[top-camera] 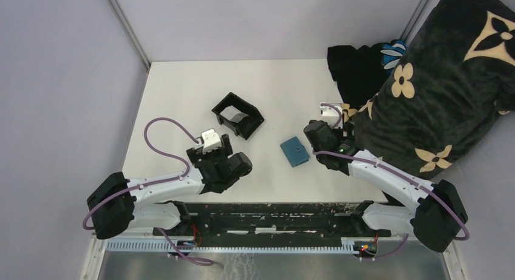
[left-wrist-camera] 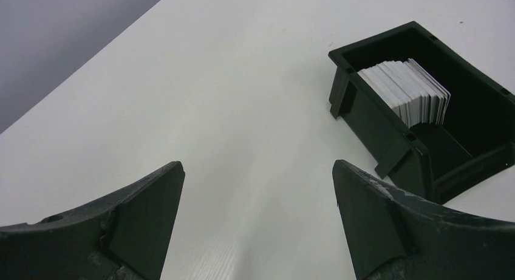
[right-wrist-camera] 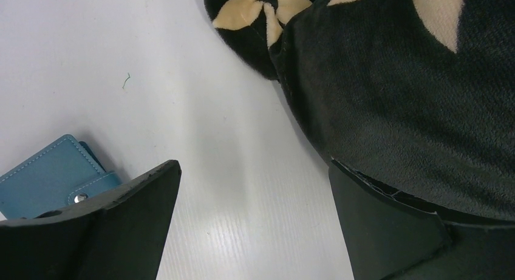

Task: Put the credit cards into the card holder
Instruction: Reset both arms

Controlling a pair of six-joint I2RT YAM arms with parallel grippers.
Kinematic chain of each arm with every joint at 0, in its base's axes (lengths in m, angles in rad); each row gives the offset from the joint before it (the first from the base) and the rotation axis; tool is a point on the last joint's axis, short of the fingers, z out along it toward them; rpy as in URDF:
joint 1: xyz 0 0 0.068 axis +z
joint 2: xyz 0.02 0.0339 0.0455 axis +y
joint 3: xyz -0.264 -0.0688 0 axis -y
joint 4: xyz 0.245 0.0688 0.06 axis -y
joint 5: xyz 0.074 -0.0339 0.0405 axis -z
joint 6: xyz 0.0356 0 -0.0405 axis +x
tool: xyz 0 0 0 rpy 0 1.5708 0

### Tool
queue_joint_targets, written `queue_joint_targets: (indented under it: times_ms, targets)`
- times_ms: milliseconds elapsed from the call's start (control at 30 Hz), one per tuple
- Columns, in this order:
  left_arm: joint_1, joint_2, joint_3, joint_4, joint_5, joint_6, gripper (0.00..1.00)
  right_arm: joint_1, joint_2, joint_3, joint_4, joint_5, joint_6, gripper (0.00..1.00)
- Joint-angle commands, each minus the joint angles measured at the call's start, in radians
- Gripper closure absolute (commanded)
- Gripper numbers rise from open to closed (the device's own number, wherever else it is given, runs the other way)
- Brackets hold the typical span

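My left gripper [left-wrist-camera: 258, 170], wide and empty, sits nearest the credit cards [left-wrist-camera: 405, 92] stacked in the black box [left-wrist-camera: 376, 140] mid-tabletop, just ahead-right; the card holder [top-camera: 295, 151] lies beside my wide right gripper [right-wrist-camera: 252, 170].

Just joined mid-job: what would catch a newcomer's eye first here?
The big black flower-patterned blanket heaped at the right, crowding the right gripper. Next, the black box in the middle with white credit cards standing inside, and the teal card holder lying flat left of that gripper.
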Motion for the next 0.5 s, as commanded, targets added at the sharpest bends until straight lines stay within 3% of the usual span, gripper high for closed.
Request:
queue_joint_targets:
  times_ms: [0,67,133,233,467]
  targets:
    - [-0.004,-0.055,-0.073,0.418,-0.001,0.387,0.01,0.0,-0.022,-0.004,0.036,0.032,0.0,0.0]
    - [-0.004,-0.105,-0.198,0.859,0.234,0.831,0.01,0.001,-0.018,-0.002,0.032,0.036,0.001,0.0]
    - [-0.004,-0.173,-0.28,1.073,0.454,1.007,0.01,0.001,-0.019,-0.002,0.031,0.037,0.001,0.0]
    - [0.042,-0.232,-0.334,1.183,0.558,1.082,0.01,0.001,-0.028,-0.008,0.04,0.032,-0.005,0.0]
    - [0.157,-0.283,-0.323,1.104,0.578,1.021,0.01,0.001,-0.031,-0.013,0.056,0.002,-0.024,0.04]
